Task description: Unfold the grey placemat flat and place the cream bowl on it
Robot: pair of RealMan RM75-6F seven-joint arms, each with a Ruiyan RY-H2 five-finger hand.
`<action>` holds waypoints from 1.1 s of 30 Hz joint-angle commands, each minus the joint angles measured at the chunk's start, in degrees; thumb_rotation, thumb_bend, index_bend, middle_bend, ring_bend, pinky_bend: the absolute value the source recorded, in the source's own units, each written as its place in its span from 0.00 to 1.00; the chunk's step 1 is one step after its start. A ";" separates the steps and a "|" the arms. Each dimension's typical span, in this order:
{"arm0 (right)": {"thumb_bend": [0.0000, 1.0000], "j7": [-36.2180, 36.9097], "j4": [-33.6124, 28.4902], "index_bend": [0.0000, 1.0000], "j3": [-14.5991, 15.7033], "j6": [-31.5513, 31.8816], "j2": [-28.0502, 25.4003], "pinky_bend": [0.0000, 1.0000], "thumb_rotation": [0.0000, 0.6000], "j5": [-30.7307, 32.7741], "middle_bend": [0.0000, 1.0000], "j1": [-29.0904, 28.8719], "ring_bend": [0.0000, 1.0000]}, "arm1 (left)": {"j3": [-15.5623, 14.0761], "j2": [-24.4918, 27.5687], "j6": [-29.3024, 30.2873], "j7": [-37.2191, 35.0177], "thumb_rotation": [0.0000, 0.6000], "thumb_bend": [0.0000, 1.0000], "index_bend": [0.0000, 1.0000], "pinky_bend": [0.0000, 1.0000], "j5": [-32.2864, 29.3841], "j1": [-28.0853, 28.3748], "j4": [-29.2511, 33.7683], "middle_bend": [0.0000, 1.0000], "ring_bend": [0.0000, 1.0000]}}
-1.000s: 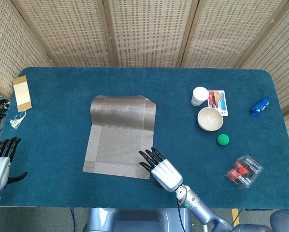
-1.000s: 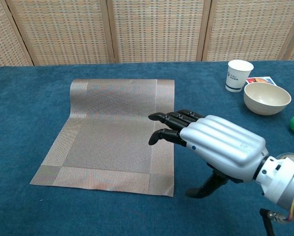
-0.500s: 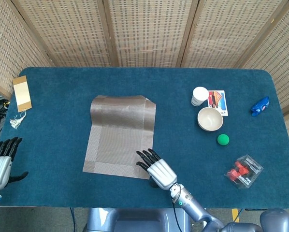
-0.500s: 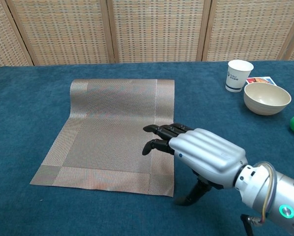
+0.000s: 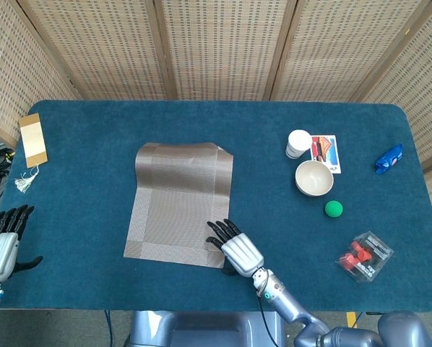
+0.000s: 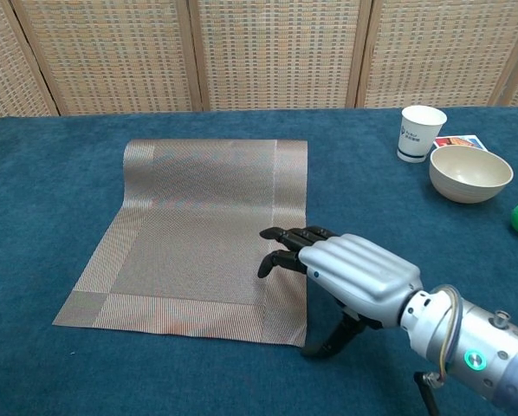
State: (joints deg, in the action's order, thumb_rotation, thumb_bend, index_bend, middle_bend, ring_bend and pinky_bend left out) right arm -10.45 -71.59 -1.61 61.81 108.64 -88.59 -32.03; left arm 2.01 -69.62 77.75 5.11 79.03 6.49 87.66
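The grey placemat [image 5: 176,202] lies mid-table, and its far end looks doubled over along a fold. In the chest view the placemat [image 6: 198,225] shows a woven border. My right hand [image 5: 238,249] is at its near right corner. In the chest view the right hand [image 6: 346,269] has its fingers stretched over the mat's right border and its thumb pointing down beside the edge, holding nothing. The cream bowl [image 5: 314,178] stands upright and empty at the right, far from both hands; the chest view shows the bowl [image 6: 470,172] too. My left hand [image 5: 1,242] hangs open off the table's near left corner.
A white paper cup [image 5: 298,143] and a picture card [image 5: 325,152] sit just behind the bowl. A green ball [image 5: 334,209] lies in front of it. A packet of red parts [image 5: 364,256], a blue object [image 5: 389,158] and a tan tag [image 5: 32,139] lie near the table's edges.
My right hand has drawn left onto the mat's near right corner and sunk lower, its fingers now close over the border. Mat, bowl and left hand are unmoved.
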 commanded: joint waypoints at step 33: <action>0.47 9.96 11.43 0.62 -2.96 3.23 7.30 0.07 1.00 0.09 0.27 -1.39 0.08 | 0.08 -0.38 -1.62 -0.71 1.00 0.09 0.00 0.00 -1.05 0.60 -0.81 0.00 0.00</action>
State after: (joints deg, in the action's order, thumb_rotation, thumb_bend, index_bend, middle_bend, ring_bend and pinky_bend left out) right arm -0.68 -60.45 -4.58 64.92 115.69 -88.44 -33.38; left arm 2.08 -70.00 76.14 4.40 77.98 7.08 86.85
